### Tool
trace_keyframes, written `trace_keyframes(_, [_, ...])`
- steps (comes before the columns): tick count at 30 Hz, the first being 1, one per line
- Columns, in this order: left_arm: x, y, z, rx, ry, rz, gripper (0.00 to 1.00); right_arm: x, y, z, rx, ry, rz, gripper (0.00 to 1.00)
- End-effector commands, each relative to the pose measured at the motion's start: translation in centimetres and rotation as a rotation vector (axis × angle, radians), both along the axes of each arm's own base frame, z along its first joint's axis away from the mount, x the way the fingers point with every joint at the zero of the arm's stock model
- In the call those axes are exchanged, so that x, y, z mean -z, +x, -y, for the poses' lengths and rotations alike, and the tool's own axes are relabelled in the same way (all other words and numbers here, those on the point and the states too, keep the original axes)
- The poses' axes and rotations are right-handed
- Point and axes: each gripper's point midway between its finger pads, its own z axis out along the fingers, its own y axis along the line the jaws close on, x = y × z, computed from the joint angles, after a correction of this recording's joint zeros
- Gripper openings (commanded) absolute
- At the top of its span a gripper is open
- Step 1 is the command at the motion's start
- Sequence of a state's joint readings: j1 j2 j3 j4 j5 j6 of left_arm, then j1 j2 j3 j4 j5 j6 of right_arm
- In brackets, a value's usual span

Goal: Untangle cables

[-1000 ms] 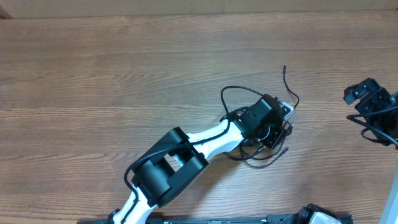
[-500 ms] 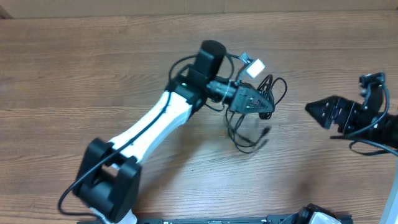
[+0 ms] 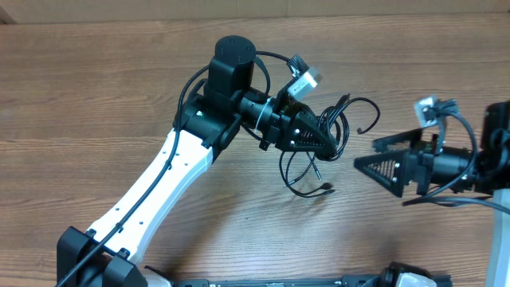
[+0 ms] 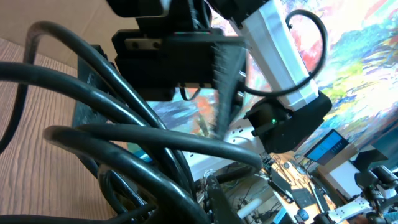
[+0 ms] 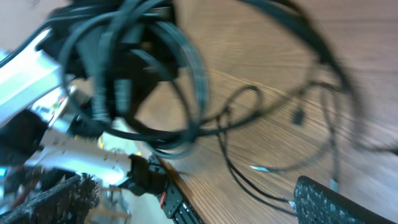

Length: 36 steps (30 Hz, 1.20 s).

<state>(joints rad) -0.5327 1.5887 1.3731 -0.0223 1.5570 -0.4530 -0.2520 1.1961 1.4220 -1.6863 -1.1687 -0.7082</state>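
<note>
Table (image 3: 80,96) of brown wood spreads under both my arms. My left gripper (image 3: 333,146) is clamped tight on the cables (image 3: 315,169), a black bunch right of the table's middle, with loose loops trailing toward the near edge. My right gripper (image 3: 365,153) has its jaws spread wide, holding nothing, just beside the bunch toward the right edge.

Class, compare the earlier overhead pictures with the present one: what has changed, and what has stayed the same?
The left gripper raised the cables from the table, loops now dangling. The right gripper swung in from the right edge toward them. Unchanged: left gripper shut on the cables, right gripper open.
</note>
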Motion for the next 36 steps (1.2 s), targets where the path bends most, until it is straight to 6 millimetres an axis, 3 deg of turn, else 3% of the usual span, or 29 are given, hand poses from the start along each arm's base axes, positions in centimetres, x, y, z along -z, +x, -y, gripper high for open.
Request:
trace_keyframes(1, [-1.1,-1.4,-0.2,0.038,-0.011,0.007,0.04,-1.6,-0.9,-2.3,-0.122,0.068,0.110,0.95])
trace_keyframes(4, [-1.1,-2.2,0.2,0.062,-0.011,0.008,0.04,-2.1,-0.7,-3.2,-0.180,0.069,0.184,0.82])
trace_keyframes(13, [-2.0,-3.1,0.0,0.073,-0.026,0.033,0.04,-1.9,-0.3,-3.1,-0.180,0.041,0.217,0.63])
trace_keyframes(19, [-2.5,-2.9,-0.3,0.061,-0.045,0.065,0.04,-1.8,-0.3,-3.1,-0.183,0.036,0.224,0.07])
trace_keyframes(25, [-3.3,-2.9,-0.2,0.062,-0.059,0.090,0.04,-2.0,-0.4,-3.2,-0.185,0.047,0.224,0.07])
trace_keyframes(27, [-3.3,-3.4,0.1,0.078,-0.053,0.078,0.04,-2.3,-0.5,-3.3,-0.189,0.067,0.228,0.22])
trace_keyframes(30, [-3.3,-3.7,0.5,0.079,-0.052,0.077,0.04,-3.0,-0.7,-3.5,-0.196,0.112,0.228,0.24])
trace_keyframes(32, [-3.3,-3.6,0.9,0.058,-0.050,0.076,0.04,-3.4,-0.9,-3.6,-0.197,0.139,0.216,0.20])
trace_keyframes(34, [-3.3,-3.5,0.9,0.056,-0.049,0.075,0.04,-3.3,-1.0,-3.6,-0.196,0.142,0.199,0.04])
trace_keyframes(36, [-3.3,-3.5,0.9,0.056,-0.048,0.075,0.04,-3.0,-1.2,-3.6,-0.191,0.130,0.176,0.04])
